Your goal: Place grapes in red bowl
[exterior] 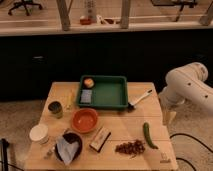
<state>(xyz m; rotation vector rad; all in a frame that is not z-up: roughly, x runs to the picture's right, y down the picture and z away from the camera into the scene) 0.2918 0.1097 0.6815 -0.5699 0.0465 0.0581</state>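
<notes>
A bunch of dark purple grapes (130, 147) lies on the wooden table (120, 125) near its front right corner. The red bowl (85, 120) stands empty in the middle left of the table, left of and behind the grapes. My white arm comes in from the right. Its gripper (167, 116) hangs by the table's right edge, behind and to the right of the grapes and well apart from them.
A green tray (107, 106) at the back holds an orange fruit (88, 82) and a blue item (86, 96). A brush (140, 99), a green cucumber (148, 135), a snack bar (100, 138), a can (55, 109), a white cup (39, 133) and a black bowl (67, 147) with a bag are also on the table.
</notes>
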